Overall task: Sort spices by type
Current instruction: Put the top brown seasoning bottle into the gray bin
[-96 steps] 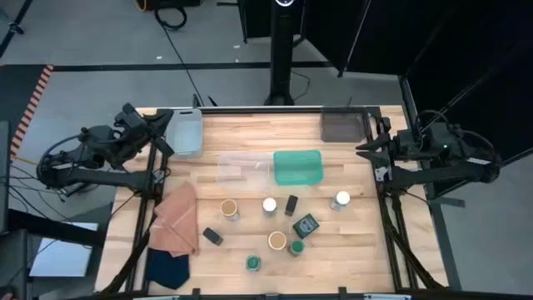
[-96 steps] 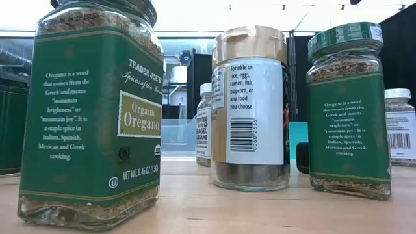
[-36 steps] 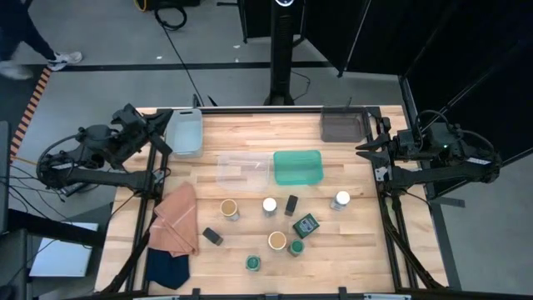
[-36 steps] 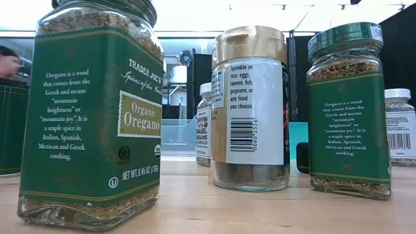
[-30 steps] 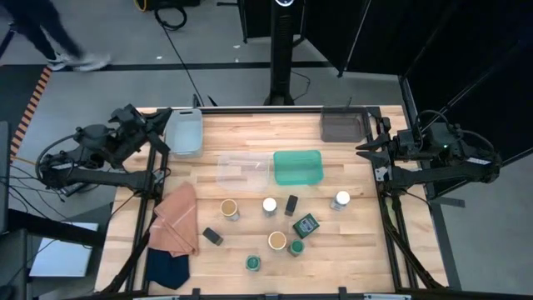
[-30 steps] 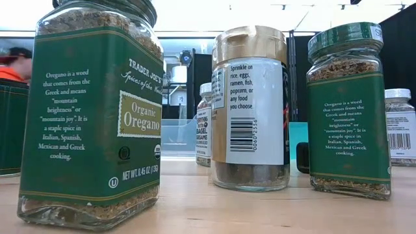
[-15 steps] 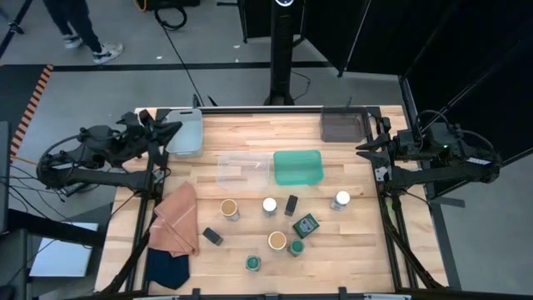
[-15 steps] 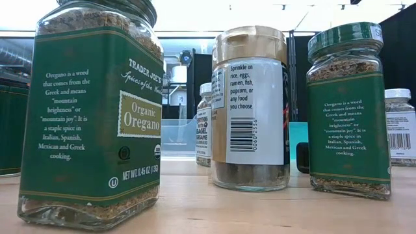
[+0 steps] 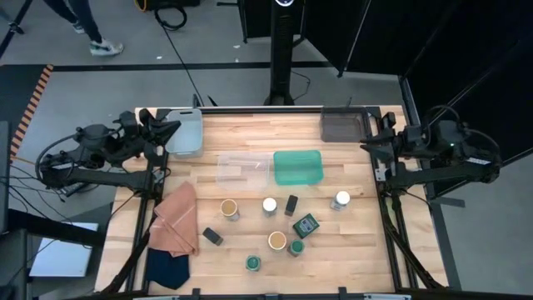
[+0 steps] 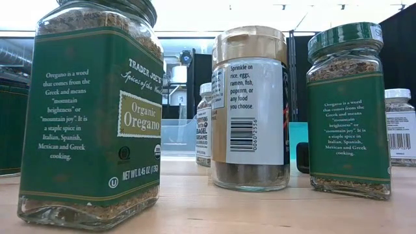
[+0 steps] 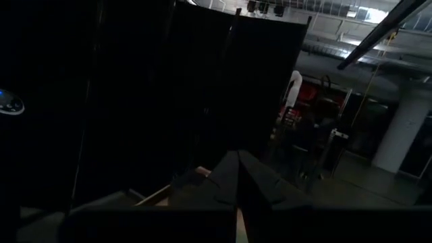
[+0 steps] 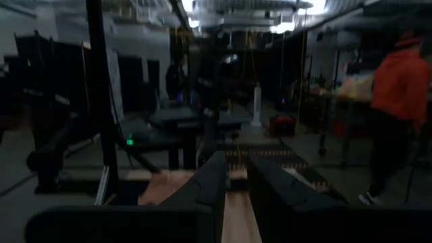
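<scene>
Several spice containers stand on their bases on the near half of the table. There are tan-lidded jars [image 9: 230,208] [image 9: 276,241], white-lidded jars [image 9: 270,205] [image 9: 341,199], green-lidded jars [image 9: 253,262] [image 9: 296,247], a green square one [image 9: 306,225] and dark tins [image 9: 291,204] [image 9: 212,237]. In the low view an oregano jar [image 10: 91,110], a tan-lidded jar [image 10: 250,107] and another oregano jar [image 10: 348,110] stand close up. My left gripper [image 9: 166,129] [image 11: 237,182] hovers shut at the far left corner. My right gripper [image 9: 366,143] [image 12: 233,182] waits at the right edge, its fingers a narrow gap apart. Neither is near a spice.
A teal tray [image 9: 297,167] and a clear tray [image 9: 244,167] sit mid-table. A pale tray [image 9: 185,132] is at the far left by my left gripper, and a grey tray [image 9: 343,125] at the far right. Orange cloth [image 9: 175,221] and navy cloth [image 9: 166,268] lie near left.
My left gripper has swung a little toward the table's right, up to the pale tray's edge, and has turned. My right arm has shifted slightly toward the far edge. The spices have stayed put. A person has walked across the floor beyond the table.
</scene>
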You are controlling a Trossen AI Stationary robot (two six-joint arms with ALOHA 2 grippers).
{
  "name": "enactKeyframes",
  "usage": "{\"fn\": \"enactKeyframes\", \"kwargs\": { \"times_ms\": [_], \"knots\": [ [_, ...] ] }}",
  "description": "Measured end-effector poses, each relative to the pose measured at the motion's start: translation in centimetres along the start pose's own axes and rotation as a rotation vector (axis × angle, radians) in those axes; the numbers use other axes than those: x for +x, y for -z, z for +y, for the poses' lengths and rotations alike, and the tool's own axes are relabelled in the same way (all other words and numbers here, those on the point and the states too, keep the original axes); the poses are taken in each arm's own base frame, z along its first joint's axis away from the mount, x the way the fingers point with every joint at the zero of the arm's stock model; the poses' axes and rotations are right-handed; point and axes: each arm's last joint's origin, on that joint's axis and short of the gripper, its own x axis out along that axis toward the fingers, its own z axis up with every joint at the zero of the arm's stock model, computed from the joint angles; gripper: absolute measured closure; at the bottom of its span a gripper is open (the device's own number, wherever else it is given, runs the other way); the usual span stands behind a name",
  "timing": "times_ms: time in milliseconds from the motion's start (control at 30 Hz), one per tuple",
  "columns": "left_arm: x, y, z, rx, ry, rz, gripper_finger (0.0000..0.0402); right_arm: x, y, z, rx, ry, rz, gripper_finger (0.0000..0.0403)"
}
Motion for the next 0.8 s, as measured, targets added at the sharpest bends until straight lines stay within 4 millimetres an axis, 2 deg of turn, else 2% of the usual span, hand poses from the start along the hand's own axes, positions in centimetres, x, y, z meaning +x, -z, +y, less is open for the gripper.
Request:
{"fn": "enactKeyframes", "kwargs": {
  "times_ms": [267, 500, 667, 800],
  "knots": [
    [0.0, -0.6, -0.1, -0.027, 0.015, -0.054, 0.039, -0.1, -1.4, 0.0, 0.007, 0.0, -0.149, 0.0331],
    [0.1, -0.2, -0.4, -0.013, 0.086, -0.01, 0.039, -0.2, -2.2, 0.0, 0.164, -0.021, -0.231, 0.0331],
    [0.3, 1.5, -0.1, 0.145, 0.104, 0.128, 0.039, 0.0, -2.1, 0.0, 0.212, -0.026, -0.222, 0.0331],
    [-1.0, 1.3, 0.4, 0.192, 0.136, 0.034, 0.039, -0.1, -2.2, 0.0, 0.276, -0.034, -0.222, 0.0331]
  ]
}}
